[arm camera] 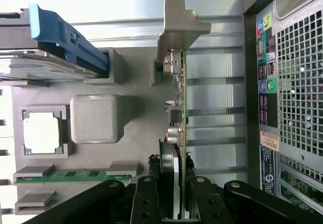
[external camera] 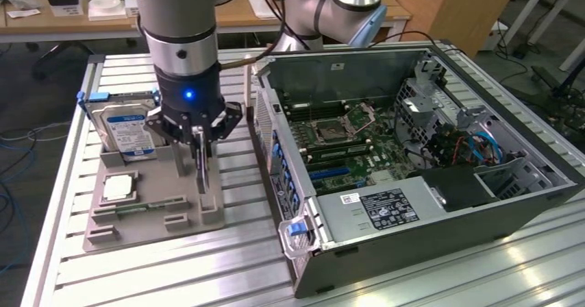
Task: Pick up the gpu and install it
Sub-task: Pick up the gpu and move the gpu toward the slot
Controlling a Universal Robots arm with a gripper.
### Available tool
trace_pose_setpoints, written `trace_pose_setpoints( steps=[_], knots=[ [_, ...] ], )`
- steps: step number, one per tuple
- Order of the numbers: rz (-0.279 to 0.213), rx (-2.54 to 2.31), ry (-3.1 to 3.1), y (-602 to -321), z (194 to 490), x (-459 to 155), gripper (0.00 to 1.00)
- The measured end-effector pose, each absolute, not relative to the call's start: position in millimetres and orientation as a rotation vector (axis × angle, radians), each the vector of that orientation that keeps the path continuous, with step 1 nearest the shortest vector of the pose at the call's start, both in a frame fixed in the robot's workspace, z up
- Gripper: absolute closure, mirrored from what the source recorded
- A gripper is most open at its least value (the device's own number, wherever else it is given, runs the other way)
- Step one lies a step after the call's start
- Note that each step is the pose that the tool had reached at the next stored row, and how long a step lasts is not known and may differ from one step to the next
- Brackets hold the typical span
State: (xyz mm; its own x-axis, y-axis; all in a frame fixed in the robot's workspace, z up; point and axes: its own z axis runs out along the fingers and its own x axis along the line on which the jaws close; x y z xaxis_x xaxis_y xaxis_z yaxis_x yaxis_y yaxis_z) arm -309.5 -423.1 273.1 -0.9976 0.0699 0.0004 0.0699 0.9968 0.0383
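The gpu (external camera: 201,168) hangs on edge over the grey parts fixture (external camera: 160,177), its lower edge clear of the fixture's slot blocks. In the wrist view the gpu (arm camera: 179,98) runs away from me as a thin green board, with its pale metal bracket (arm camera: 176,27) at the far end. My gripper (external camera: 197,137) hangs straight down over it. My gripper (arm camera: 174,204) has one finger against each face of the card, shut on it. The open computer case (external camera: 412,149) lies at the exterior view's right, with the motherboard's blue slot (external camera: 333,172) exposed.
On the fixture sit a silver hard drive (external camera: 128,132) in a blue carrier, a processor (external camera: 119,186) and a green memory stick (external camera: 137,207). The case's rear panel (arm camera: 292,82) is close beside the card. A second arm (external camera: 338,12) stands behind the case.
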Motion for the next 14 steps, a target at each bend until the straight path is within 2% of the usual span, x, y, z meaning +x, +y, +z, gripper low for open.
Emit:
trace_pose_setpoints(
  steps=[14],
  knots=[
    [0.061, 0.110, 3.138, -423.1, 284.1, -309.5, 0.72]
  ],
)
